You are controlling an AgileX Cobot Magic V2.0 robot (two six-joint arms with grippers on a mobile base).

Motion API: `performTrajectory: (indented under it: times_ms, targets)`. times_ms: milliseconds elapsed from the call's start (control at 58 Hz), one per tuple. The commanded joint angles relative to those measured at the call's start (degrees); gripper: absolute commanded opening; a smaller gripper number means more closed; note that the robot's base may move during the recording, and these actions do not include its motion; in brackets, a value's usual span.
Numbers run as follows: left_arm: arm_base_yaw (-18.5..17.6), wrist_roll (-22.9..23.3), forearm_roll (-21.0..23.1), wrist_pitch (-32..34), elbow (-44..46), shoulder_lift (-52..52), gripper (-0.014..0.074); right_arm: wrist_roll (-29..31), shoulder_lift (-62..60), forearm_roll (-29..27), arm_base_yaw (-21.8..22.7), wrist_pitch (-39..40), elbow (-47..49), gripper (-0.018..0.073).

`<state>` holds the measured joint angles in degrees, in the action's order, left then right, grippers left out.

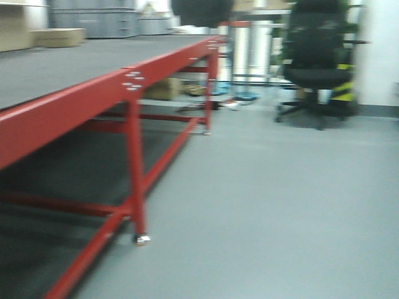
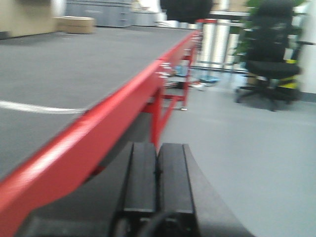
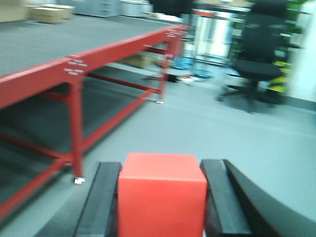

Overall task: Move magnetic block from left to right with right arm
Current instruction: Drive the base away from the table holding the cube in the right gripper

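Note:
In the right wrist view the magnetic block, a plain bright-red cube, sits between the two black fingers of my right gripper, which is shut on it and held out over the grey floor. In the left wrist view my left gripper has its two black fingers pressed together with nothing between them, just right of the red table edge. Neither gripper nor the block appears in the front-facing view.
A long red-framed table with a grey top runs along the left. Brown cardboard boxes stand at its far end. A black office chair stands at the back right on the grey floor. All views are blurred.

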<state>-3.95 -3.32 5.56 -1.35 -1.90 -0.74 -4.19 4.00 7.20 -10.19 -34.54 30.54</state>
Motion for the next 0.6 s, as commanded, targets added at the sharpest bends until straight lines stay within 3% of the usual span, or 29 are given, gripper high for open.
performTrajectory:
  times_ms: [0,586]
  targets:
    - [-0.3,0.3,0.3,4.6,-0.5,-0.7,-0.0126,0.3,0.8,0.4,0.2,5.3,1.4,0.016]
    - [-0.3,0.3,0.3,4.6,-0.5,-0.7,-0.0126,0.3,0.8,0.4,0.2,5.3,1.4,0.016]
